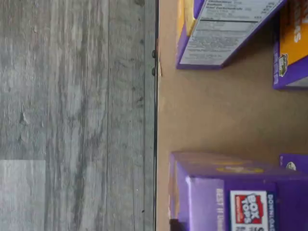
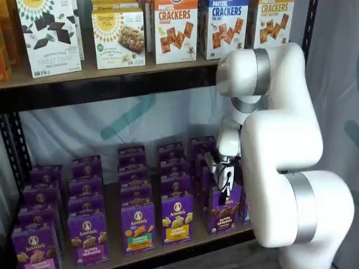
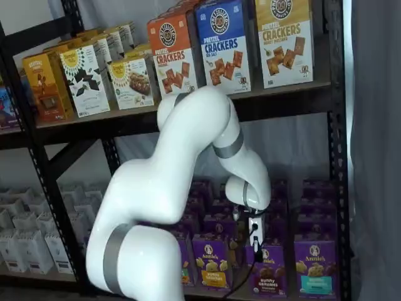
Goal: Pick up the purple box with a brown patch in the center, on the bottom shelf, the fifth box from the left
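The purple box [image 2: 225, 216] stands upright at the front of the bottom shelf [image 2: 185, 250], with brown bunny crackers and "Bunny Grahams" on its face. It also shows in a shelf view [image 3: 270, 271]. My gripper [image 2: 225, 188] hangs just in front of and above this box, also seen in a shelf view [image 3: 254, 233]. Only dark finger parts and a cable show, so no gap can be read and no box is held. The wrist view shows the tan shelf board [image 1: 216, 110] between purple cartons; which one is the task's box cannot be told.
Other purple Annie's boxes stand in rows: yellow-banded ones [image 2: 138, 227] [image 2: 177, 218] to the left, and a teal-banded one [image 3: 315, 268] to the right. Cracker boxes [image 2: 175, 31] fill the upper level. The grey plank floor [image 1: 72, 115] lies beyond the shelf edge.
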Robot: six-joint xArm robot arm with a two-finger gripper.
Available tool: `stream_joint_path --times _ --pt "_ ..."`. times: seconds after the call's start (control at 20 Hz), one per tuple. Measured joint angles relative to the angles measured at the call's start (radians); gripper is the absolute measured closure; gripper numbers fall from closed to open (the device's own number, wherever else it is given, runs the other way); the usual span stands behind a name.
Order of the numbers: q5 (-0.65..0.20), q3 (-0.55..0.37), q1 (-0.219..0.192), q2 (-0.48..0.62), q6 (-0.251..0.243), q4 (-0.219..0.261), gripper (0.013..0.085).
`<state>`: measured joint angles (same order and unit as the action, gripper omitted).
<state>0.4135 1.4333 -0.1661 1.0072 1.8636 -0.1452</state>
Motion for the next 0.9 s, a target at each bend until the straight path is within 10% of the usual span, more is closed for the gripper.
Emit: stream_joint_path --times 0.9 --pt "-0.047 -0.165 0.015 -0.103 -0.043 0.034 0.0730"
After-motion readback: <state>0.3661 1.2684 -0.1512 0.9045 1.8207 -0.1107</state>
